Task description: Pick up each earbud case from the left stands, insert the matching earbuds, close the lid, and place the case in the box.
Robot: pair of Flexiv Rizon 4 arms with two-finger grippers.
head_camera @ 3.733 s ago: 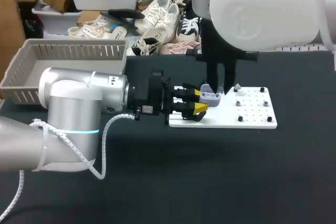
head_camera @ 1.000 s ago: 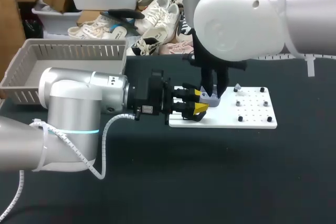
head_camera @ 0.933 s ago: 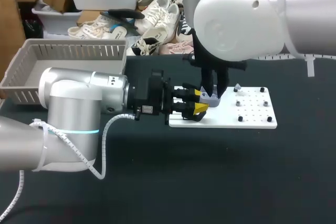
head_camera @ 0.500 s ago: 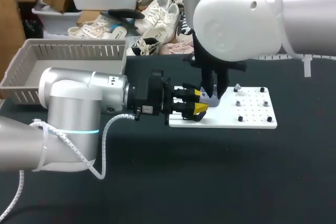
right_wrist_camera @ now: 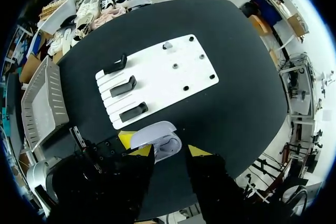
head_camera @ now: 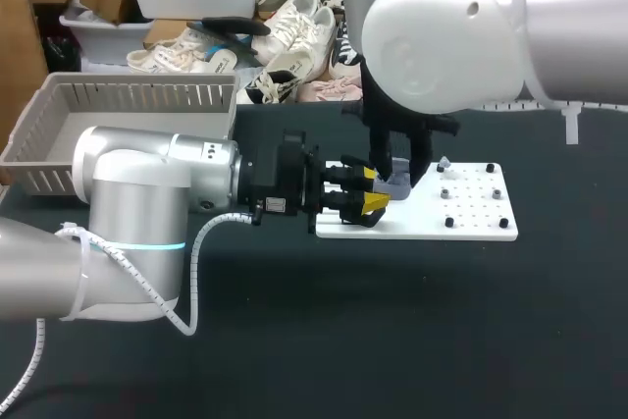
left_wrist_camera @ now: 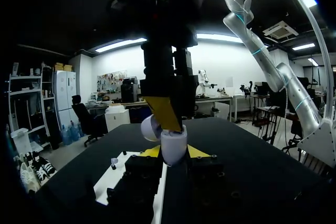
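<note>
A pale grey earbud case (head_camera: 397, 184) with its lid up hangs over the left end of the white board (head_camera: 471, 223). My left gripper (head_camera: 373, 191) comes in level from the left and is shut on the case's body (left_wrist_camera: 174, 145), a yellow tip on each side. My right gripper (head_camera: 397, 166) points straight down onto the case from above, its fingers parted. In the right wrist view the open case (right_wrist_camera: 157, 141) sits between the right gripper's parted fingers. One small earbud (head_camera: 444, 162) sits on a peg at the board's far side.
Three black stands (right_wrist_camera: 125, 85) on the board's (right_wrist_camera: 157, 72) left part are bare; small black pegs dot its right part. A grey slatted basket (head_camera: 59, 105) stands at the table's far left. The black tabletop in front of the board is open.
My right gripper came down onto the case earlier; in the last half second its fingers have spread apart. The left gripper and the case have stayed put.
</note>
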